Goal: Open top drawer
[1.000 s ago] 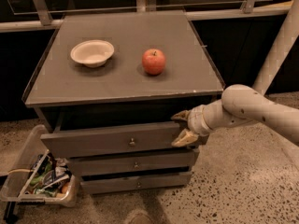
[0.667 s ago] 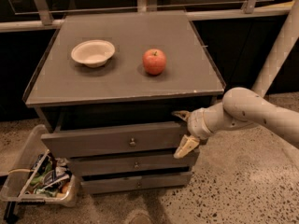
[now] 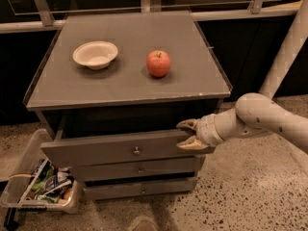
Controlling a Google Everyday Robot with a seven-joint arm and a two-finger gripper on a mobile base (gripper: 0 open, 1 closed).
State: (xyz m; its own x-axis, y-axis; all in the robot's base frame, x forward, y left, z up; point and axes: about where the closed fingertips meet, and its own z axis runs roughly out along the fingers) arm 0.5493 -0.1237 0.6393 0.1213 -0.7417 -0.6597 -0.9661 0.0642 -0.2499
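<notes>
The top drawer is the widest of three grey-brown drawers, with a small round metal knob at its centre. It stands pulled out a little, with a dark gap behind its front. My gripper is at the right end of the drawer front. Its fingers are apart, one finger above the front's top edge and the other in front of the panel. My pale arm reaches in from the right.
A white bowl and a red apple sit on the cabinet top. Two narrower drawers lie below. A clear bin of packets stands on the floor at the left. A white post rises at the right.
The lower finger swung down and away from the drawer front, then came back up closer to the upper finger. The drawer has slid out a little further.
</notes>
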